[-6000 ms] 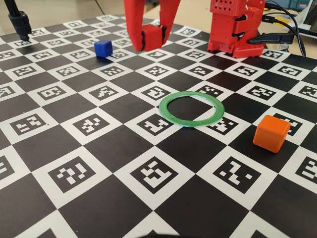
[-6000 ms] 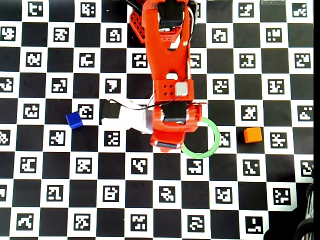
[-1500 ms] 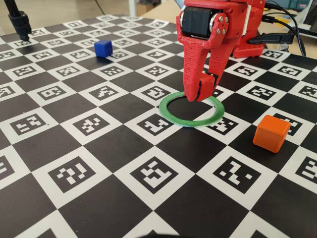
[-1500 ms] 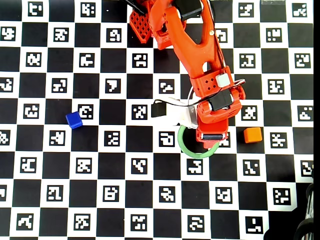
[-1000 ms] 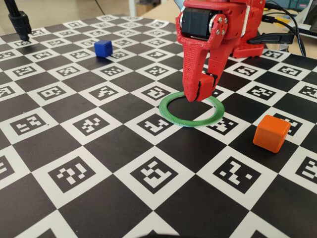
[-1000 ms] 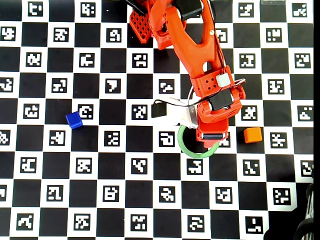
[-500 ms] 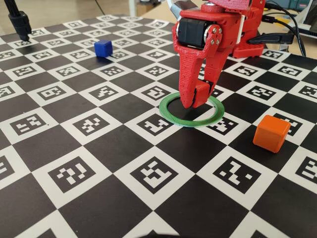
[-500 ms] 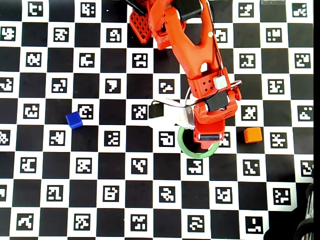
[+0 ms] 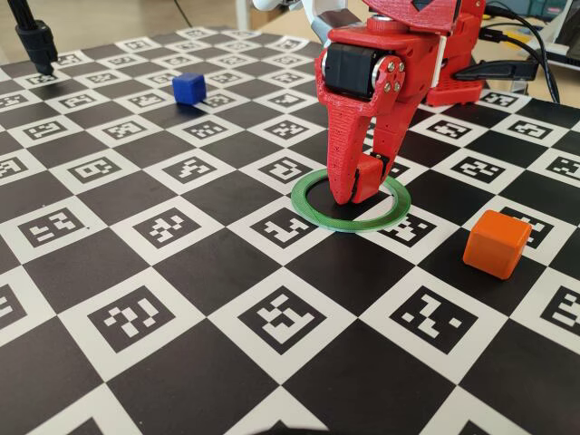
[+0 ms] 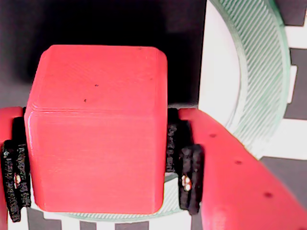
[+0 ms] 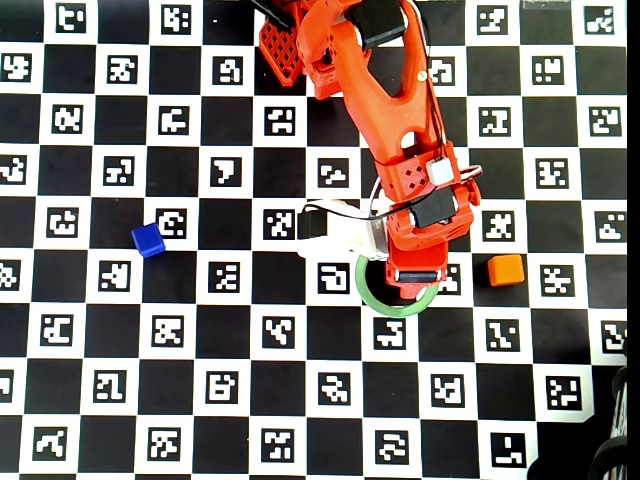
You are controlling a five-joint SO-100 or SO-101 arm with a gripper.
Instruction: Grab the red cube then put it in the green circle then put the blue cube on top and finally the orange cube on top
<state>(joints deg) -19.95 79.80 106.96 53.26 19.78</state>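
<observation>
The end effector (image 9: 355, 195) has been lowered into the green circle (image 9: 313, 208) since half a second ago, its tips now at desk level. The red cube (image 10: 96, 129) is clamped between the pads (image 10: 189, 179), inside the ring. Release is judged imminent. Six seconds ago the cube was held further left, near the green circle. The orange cube (image 9: 495, 242) is untouched at right.

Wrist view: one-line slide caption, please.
Gripper clamps the red cube just above the checkered board, the green circle curving past at right.
</observation>
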